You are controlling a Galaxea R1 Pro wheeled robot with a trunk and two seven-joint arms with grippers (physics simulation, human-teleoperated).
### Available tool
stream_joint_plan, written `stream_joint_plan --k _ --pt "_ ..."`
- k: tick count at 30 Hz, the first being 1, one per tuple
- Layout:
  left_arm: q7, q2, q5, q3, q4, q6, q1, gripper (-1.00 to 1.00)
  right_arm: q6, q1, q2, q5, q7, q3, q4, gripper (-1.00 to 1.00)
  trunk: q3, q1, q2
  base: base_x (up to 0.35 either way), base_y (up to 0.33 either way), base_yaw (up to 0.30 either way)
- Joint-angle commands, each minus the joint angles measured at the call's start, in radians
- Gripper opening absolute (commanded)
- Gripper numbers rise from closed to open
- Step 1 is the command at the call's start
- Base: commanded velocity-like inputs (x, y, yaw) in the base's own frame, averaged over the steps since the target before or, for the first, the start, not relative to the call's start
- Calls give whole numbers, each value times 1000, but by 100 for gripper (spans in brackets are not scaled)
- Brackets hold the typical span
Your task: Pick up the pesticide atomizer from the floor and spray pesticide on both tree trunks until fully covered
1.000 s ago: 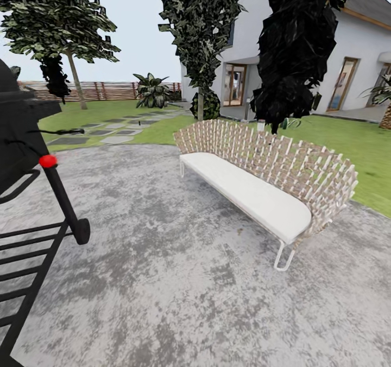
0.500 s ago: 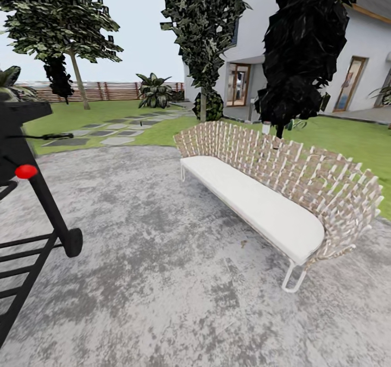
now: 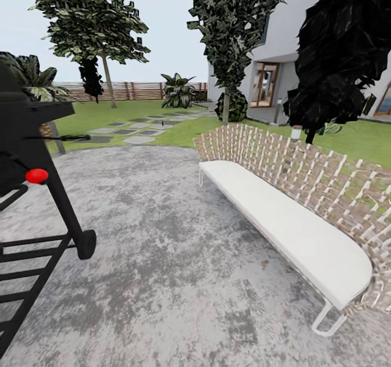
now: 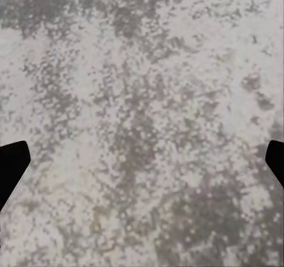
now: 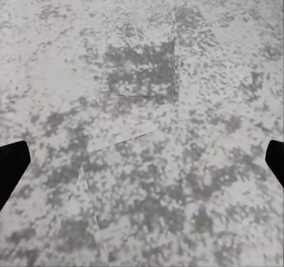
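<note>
One woven bench with a white seat cushion, one black grill cart with a red knob, both on the grey mottled paving. Two dark columnar trees by the white house, one leafy tree on the lawn, slat fence behind. Atomizer not spotted. Left gripper and right gripper: fingertips wide apart, nothing between, paving below. Versus 0.5 s ago: view has panned, bench sits closer and further right.

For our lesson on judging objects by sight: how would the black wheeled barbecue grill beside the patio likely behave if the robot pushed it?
The black wheeled barbecue grill would probably roll or pivot on its small round wheel. Its tall frame and bulky top suggest it might tip. The metal-looking bars look stiff, likely heavy.
</note>
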Motion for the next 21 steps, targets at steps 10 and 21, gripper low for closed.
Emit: stream_joint_plan --k 10,21 --pt "13 1 10 -1 1 -3 -1 100 -11 0 0 1 0 0 1 100 -1 0 0 339 -58 276" --pt "14 0 11 -2 0 -3 -1 100 -11 0 0 1 0 0 2 100 4 0 0 340 -2 275"
